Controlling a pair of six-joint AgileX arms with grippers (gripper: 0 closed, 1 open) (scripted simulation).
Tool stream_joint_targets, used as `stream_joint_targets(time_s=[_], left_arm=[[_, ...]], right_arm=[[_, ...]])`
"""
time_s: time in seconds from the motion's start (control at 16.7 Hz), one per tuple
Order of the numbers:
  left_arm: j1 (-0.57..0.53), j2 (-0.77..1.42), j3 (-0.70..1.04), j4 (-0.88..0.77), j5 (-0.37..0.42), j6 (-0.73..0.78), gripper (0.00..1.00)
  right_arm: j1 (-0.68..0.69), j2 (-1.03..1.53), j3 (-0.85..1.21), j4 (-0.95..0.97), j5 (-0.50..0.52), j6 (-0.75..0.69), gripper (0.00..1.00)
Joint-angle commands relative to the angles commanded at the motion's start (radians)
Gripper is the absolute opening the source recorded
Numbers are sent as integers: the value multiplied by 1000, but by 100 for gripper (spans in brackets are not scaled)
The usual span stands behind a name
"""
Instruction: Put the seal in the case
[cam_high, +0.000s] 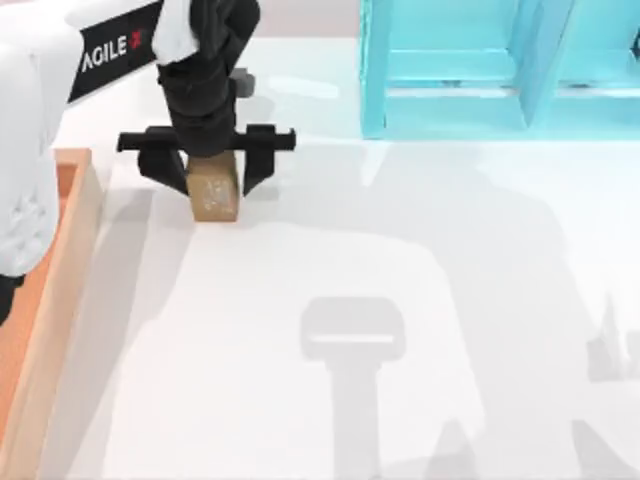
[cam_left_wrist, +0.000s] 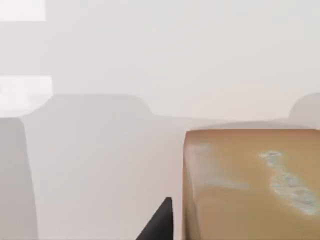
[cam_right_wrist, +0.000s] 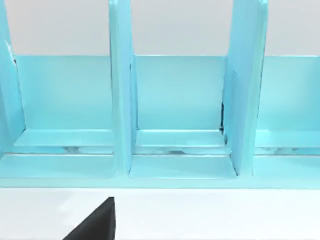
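A smooth, matte white tabletop (cam_high: 330, 300) fills the scene, evenly lit from above — soft grey shadows fall across it, the broadest spreading over the middle and toward the near edge. At the far edge, right of the table's centre, stands a pale turquoise divided rack (cam_high: 450, 70) with upright partition walls; seen closer, the partitions (cam_right_wrist: 122, 100) split it into side-by-side compartments with flat floors and a plain back wall. Against the table's left edge, well apart from the rack, lies a shallow orange-brown wooden tray (cam_high: 75, 270) with a raised, lighter rim running along the table.
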Motion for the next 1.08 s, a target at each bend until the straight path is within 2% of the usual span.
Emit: stream_joint_targets(time_s=[0.36,1.08], left_arm=[[0,0,0,0,0,0,2],[-7,3,40,-38,3,4,0]], right_arm=[[0,0,0,0,0,0,100],[0,0,0,0,0,0,100]])
